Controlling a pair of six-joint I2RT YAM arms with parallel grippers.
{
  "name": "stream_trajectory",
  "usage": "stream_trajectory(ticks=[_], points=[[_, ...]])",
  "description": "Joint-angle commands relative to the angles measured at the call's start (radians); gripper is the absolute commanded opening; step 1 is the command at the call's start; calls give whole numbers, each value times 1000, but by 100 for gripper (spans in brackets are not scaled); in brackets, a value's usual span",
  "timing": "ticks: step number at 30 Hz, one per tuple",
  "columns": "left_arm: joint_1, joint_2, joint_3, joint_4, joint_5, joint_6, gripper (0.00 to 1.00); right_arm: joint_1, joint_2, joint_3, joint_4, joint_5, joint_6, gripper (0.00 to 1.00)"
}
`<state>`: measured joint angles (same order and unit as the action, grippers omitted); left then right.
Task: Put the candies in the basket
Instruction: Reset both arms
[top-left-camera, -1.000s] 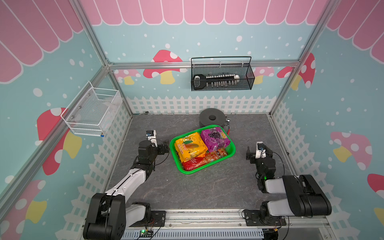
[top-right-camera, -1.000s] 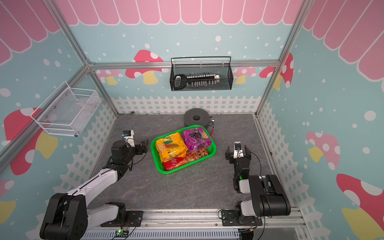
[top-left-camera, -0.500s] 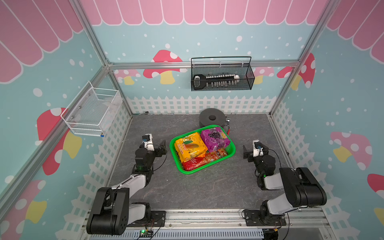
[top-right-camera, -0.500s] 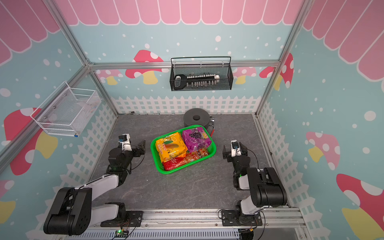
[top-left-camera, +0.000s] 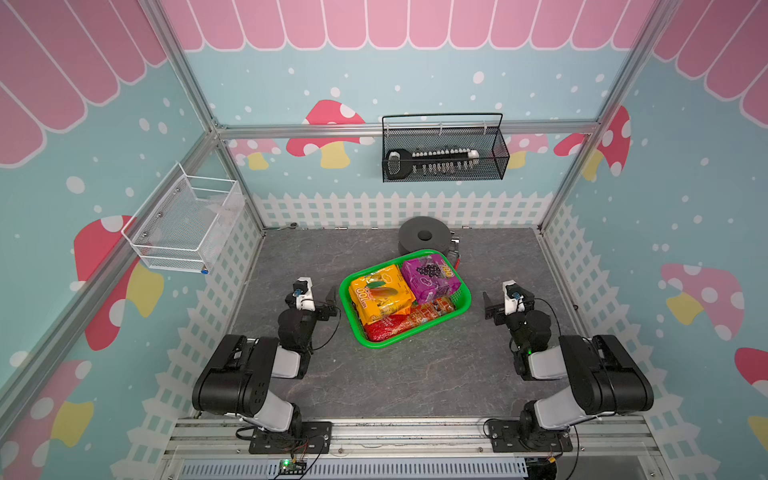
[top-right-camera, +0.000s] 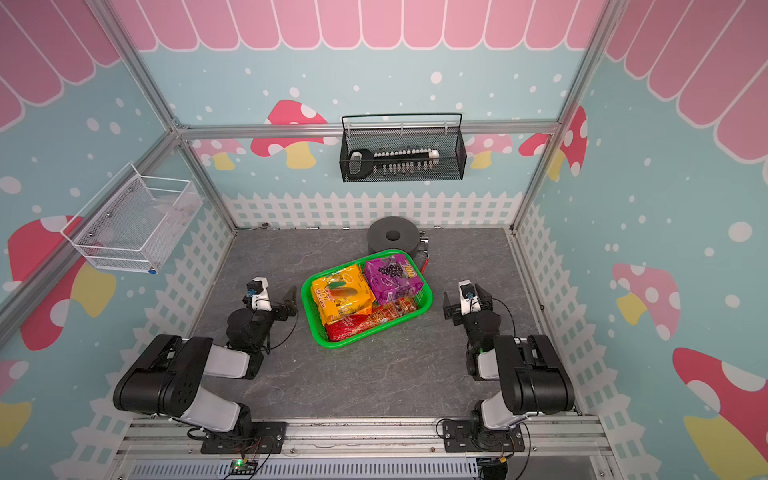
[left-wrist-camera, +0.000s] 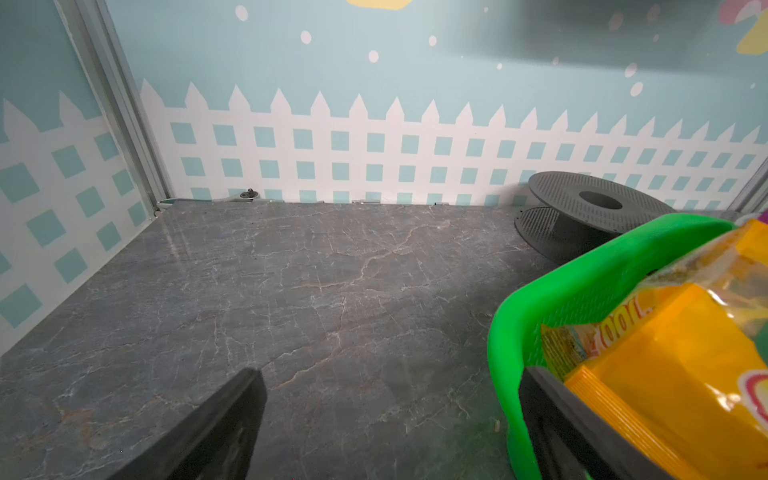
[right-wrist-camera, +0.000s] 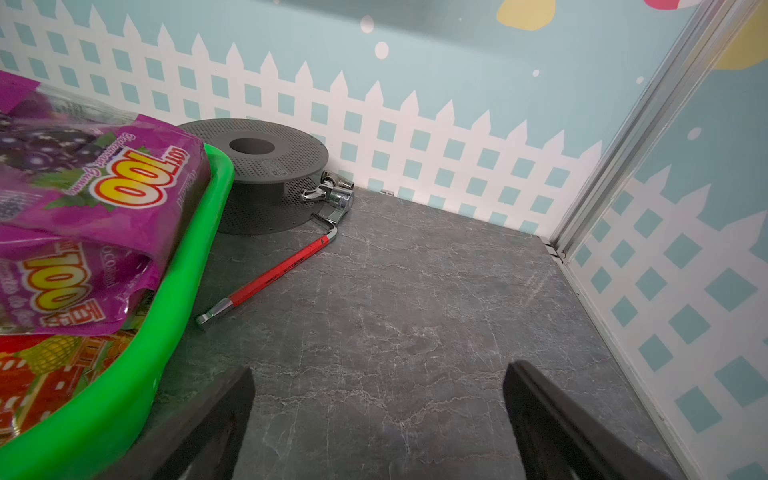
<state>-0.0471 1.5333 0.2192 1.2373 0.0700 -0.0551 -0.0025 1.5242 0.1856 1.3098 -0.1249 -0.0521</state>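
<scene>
The green basket (top-left-camera: 345, 308) (top-right-camera: 306, 305) sits mid-table with the candies in it: an orange bag (top-left-camera: 380, 297) (top-right-camera: 340, 297), a purple bag (top-left-camera: 430, 276) (top-right-camera: 390, 276) and a red bag (top-left-camera: 399, 326) (top-right-camera: 365, 320) under them. Any other candies are hidden. My left gripper (top-left-camera: 311, 297) (top-right-camera: 270, 297) stands open just left of the basket. In the left wrist view the left gripper (left-wrist-camera: 390, 374) is empty, one finger close to the basket rim (left-wrist-camera: 540, 291) and the orange bag (left-wrist-camera: 685, 353). My right gripper (top-left-camera: 508, 301) (top-right-camera: 465, 301) (right-wrist-camera: 378, 370) is open and empty, right of the basket (right-wrist-camera: 199, 249).
A dark grey spool (top-left-camera: 424, 239) (right-wrist-camera: 266, 162) stands behind the basket, touching its far rim. A red hex key (right-wrist-camera: 282, 270) and a metal fitting (right-wrist-camera: 332, 195) lie beside it. A black wire basket (top-left-camera: 444, 151) and a white one (top-left-camera: 183, 224) hang on the walls.
The left arm has folded up, its elbow drawn in toward the gripper. Both grippers stay open and nearly where they were. The basket and bags have not moved.
</scene>
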Motion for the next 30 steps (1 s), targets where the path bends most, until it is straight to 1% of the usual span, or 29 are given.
stream_trajectory(ticks=[1,2,4,6,8,9,30], points=[[2,5,7,61,-36,6,99,-7,-12,2,25,-5,-7,99],[2,-11,15,16,-34,3,99,-7,-13,3,25,-4,-7,99],[1,2,8,56,-40,4,99,-7,-12,2,25,-3,-7,99],[2,-12,16,13,-35,0,99,-8,-12,3,24,-3,-5,99],[2,-2,11,43,-38,2,99,-7,-12,2,25,-3,-6,99],[2,-9,15,21,-36,1,99,-7,-12,3,25,-3,-6,99],[2,-7,13,31,-35,1,99,-7,-12,5,20,-2,-5,99]])
